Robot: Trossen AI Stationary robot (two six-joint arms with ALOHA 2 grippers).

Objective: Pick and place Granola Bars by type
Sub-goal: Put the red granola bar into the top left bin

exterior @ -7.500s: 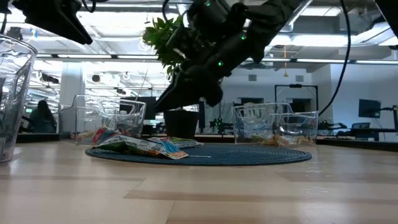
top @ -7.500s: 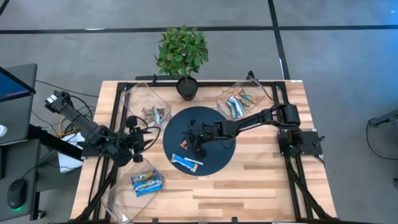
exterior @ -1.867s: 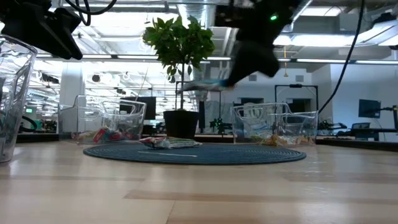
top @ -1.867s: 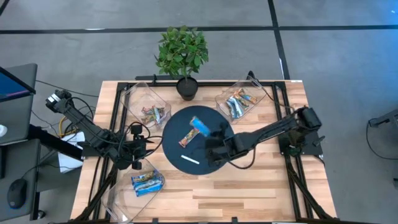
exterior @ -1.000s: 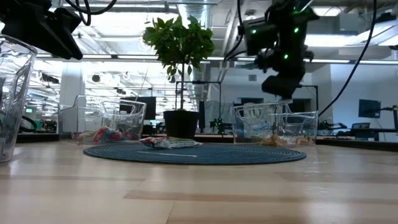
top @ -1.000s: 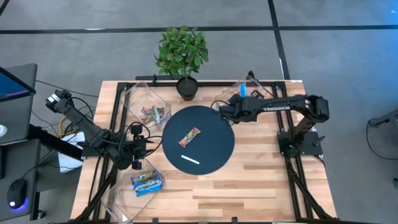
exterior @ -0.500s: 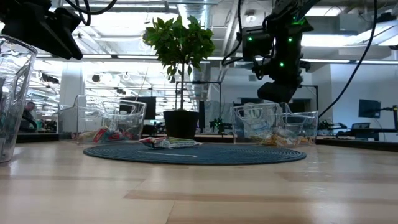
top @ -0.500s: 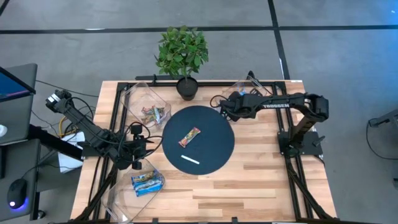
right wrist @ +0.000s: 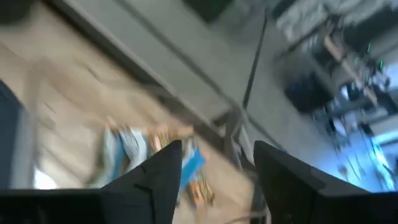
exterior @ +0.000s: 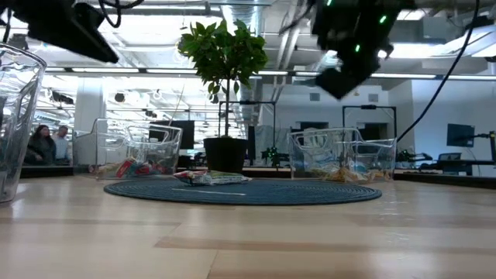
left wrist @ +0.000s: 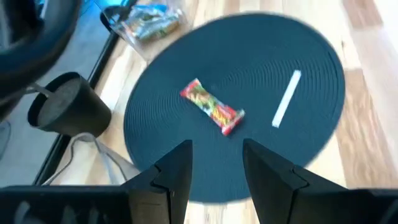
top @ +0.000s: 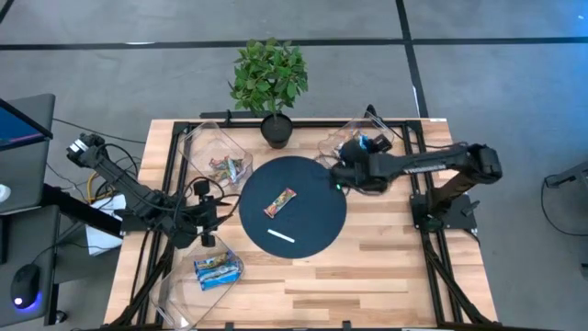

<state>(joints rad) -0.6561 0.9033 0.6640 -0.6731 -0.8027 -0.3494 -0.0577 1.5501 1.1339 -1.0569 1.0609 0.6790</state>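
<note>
One red-and-orange granola bar (top: 281, 202) lies flat on the round dark mat (top: 317, 221); it also shows in the left wrist view as the bar (left wrist: 211, 112). My left gripper (top: 209, 221) hovers open at the mat's left edge, its fingers (left wrist: 177, 171) pointing toward the bar. My right gripper (top: 336, 173) hangs open and empty, high over the table by the far right bin (top: 360, 145), which holds blue-and-white bars (right wrist: 155, 149). More bars fill the far left bin (top: 225, 168) and the near left bin (top: 218, 268).
A thin white strip (top: 281, 236) lies on the mat near the bar. A potted plant (top: 273, 87) stands at the far edge, between the two far bins. Bare wood (top: 386, 267) stretches along the near and right sides. People show in the room beyond (exterior: 48, 143).
My right gripper has risen from low over the middle of the mat and has moved out to above the far right bin. My left gripper has shifted a little toward the mat. The bar and the strip have stayed where they were.
</note>
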